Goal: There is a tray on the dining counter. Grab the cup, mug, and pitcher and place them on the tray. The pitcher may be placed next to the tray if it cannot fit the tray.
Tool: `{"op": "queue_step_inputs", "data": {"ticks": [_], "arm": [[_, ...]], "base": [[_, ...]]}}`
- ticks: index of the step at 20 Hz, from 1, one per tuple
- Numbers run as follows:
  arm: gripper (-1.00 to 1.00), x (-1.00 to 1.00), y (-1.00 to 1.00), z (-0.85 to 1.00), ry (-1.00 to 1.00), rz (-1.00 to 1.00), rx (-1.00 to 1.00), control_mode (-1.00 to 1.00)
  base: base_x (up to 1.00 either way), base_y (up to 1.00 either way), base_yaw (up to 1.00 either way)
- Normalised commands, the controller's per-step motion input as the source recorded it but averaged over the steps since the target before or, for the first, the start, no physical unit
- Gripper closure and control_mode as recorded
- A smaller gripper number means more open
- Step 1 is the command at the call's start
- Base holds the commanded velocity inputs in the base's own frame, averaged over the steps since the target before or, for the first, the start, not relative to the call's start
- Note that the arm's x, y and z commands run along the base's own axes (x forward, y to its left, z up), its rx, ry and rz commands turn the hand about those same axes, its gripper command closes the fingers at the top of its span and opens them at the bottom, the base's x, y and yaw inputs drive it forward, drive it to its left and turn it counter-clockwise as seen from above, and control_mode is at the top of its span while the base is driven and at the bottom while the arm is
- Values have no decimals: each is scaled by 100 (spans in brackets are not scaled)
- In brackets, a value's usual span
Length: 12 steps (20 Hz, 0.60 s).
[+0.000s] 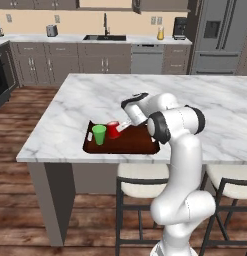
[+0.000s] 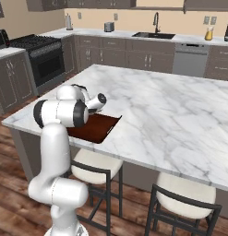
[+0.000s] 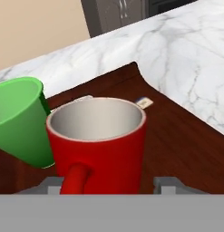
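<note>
The red mug stands upright on the dark reddish-brown tray near the front edge of the dining counter. Right beside it on the tray is the green cup. My gripper sits just right of the mug. In the hand view the mug shows its handle toward me, with the cup close on its left. The gripper is open, its tips standing apart on either side of the mug. The amber pitcher stands on the far back worktop.
Two stools stand under the counter's front edge beside my base. The back worktop carries a black sink, a toaster and a coffee machine. A stove is at the left, a fridge at the right.
</note>
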Motion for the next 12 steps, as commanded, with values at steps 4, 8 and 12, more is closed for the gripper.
{"op": "queue_step_inputs", "data": {"ticks": [4,8,12], "arm": [[-100,-10,1,0,0,0,0,-100],[-100,-20,0,0,0,0,-2,-100],[-100,-16,0,6,0,0,0,-100]], "base": [[0,0,0],[0,0,0],[0,0,0]]}}
